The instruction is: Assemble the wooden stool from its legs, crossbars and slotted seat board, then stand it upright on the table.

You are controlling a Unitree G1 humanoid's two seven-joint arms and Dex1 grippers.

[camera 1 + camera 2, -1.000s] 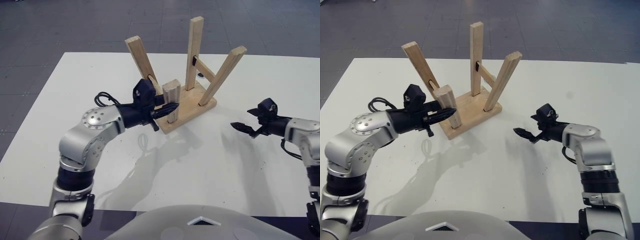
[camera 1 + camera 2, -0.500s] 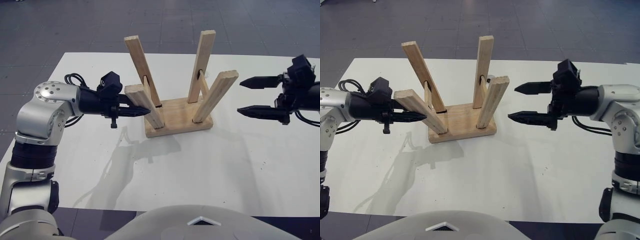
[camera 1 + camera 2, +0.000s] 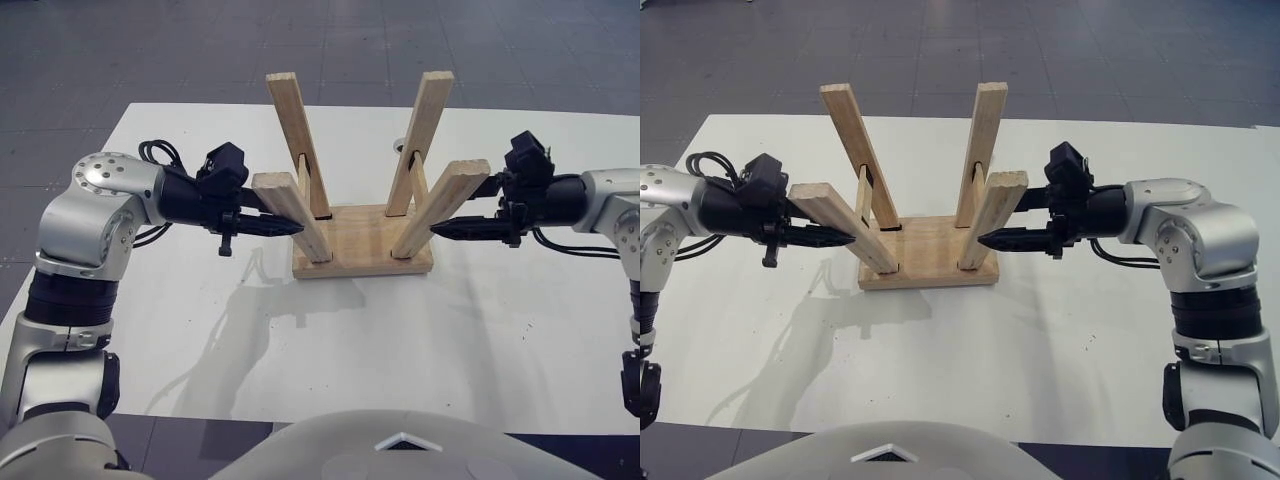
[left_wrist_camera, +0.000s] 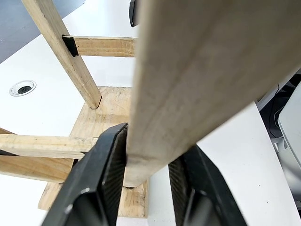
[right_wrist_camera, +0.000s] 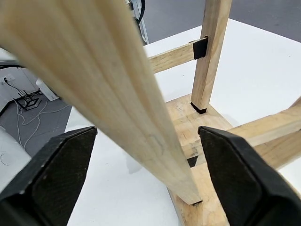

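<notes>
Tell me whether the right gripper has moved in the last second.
Yes. The right gripper has moved up the table and inward toward the stool; it now straddles the near right leg, fingers open.

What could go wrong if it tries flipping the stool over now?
The right gripper is open astride the near-right leg, so only the left gripper, shut on the near-left leg, holds anything; lifting now might twist the seat board sideways. Pulling on either splayed leg might loosen its joint.
</notes>
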